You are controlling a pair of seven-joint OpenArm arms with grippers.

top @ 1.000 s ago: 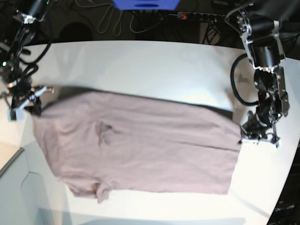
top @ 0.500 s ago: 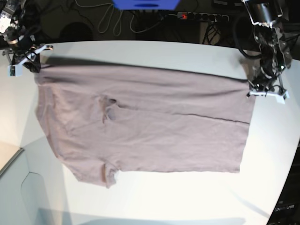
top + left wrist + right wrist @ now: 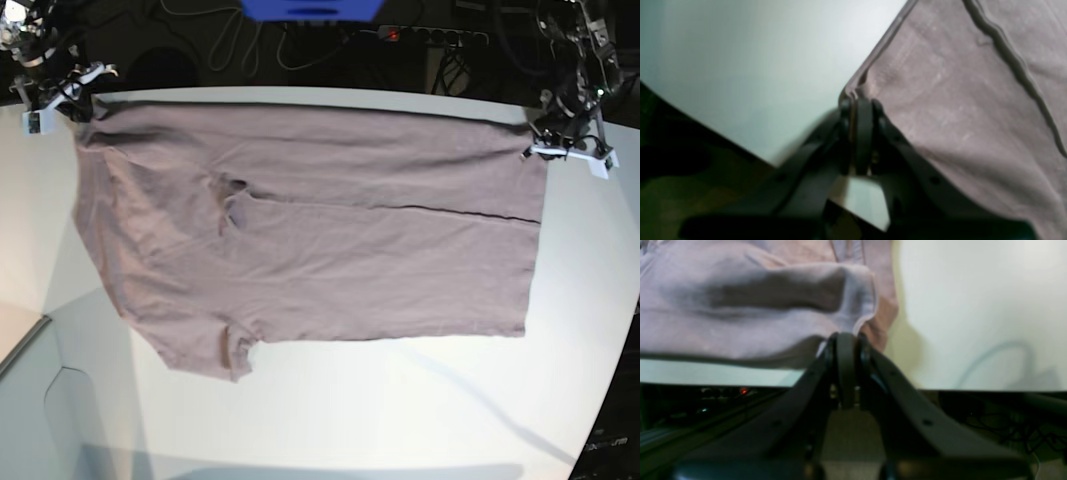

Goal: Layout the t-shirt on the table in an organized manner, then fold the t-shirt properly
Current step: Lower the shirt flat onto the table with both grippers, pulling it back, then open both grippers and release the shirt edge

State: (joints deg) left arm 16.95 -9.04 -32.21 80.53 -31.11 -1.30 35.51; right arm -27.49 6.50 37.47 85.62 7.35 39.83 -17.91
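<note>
**Colleague:** What do you see in the left wrist view?

**Me:** I see the left gripper pinched on a hemmed corner of the t-shirt. The jaws are together, with the cloth edge between them. The fabric is a dusty pink cotton, matte, with one dark ridge of a crease running across it. Under it is the table, white and smooth.

**Colleague:** And the right wrist view?

**Me:** There the right gripper is also clamped on the t-shirt, at a bunched, rounded fold of the edge. The picture is blurred, so I cannot say which part of the garment this is. The table beside it is bare and glossy.

**Colleague:** How far is the task, judging from the base view?

**Me:** The t-shirt is spread over the far half of the table, held at its two far corners by the right gripper and the left gripper. It looks mostly flat, but I think the layout is not finished: a long crease crosses the body, the neckline area is puckered, and the near sleeve is crumpled. In my judgement, the smoothing remains, and all of the folding.
</note>
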